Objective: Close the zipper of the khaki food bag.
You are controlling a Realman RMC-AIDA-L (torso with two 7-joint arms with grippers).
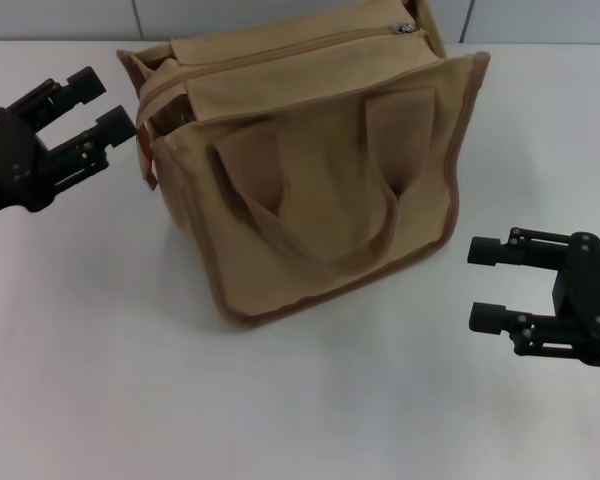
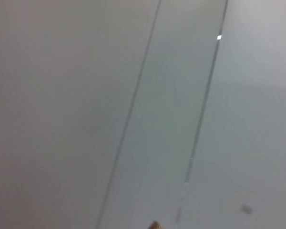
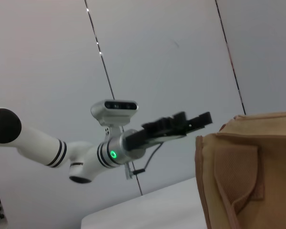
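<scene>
While the khaki food bag sits mid-table, its zipper looks drawn, pull tab at the far end; the near-left corner seems gaping. Left gripper and right gripper hover spread, empty.

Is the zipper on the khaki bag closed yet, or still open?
Closed: the zipper line is shut on the khaki food bag, with its silver pull at the far right end.
</scene>
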